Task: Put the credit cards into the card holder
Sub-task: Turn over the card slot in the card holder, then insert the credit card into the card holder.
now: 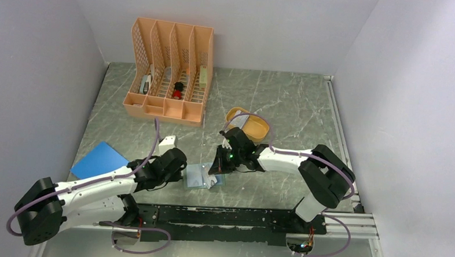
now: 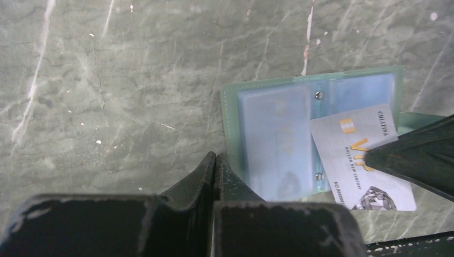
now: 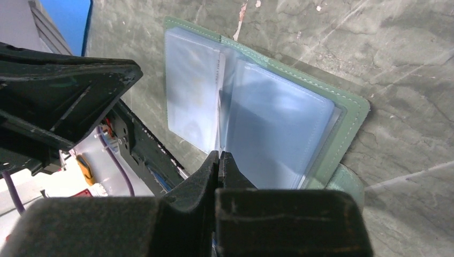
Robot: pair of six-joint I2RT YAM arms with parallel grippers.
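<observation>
Left claw (image 2: pixel 214 160) sat shut, tips touching the left edge of the thin grey-green folding card holder (image 2: pixel 278 134), lying open at its two o'clock. Right claw (image 3: pixel 219 160), wrist pitched down, pinched the pale grey-white VIP credit card (image 2: pixel 358 155), long axis eleven-to-five, apparently not yet slotted in.

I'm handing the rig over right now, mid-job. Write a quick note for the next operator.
Left tool: shut at the holder's corner; whether it pinches it is unclear.
Right tool: shut on a card.
Holder lies open on the table; the card sits slanted over one half, not in a pocket.
Done: holder open, one card brought over.
To do: slide this card into a pocket, then check the tray for more; its contents are unclear.
</observation>
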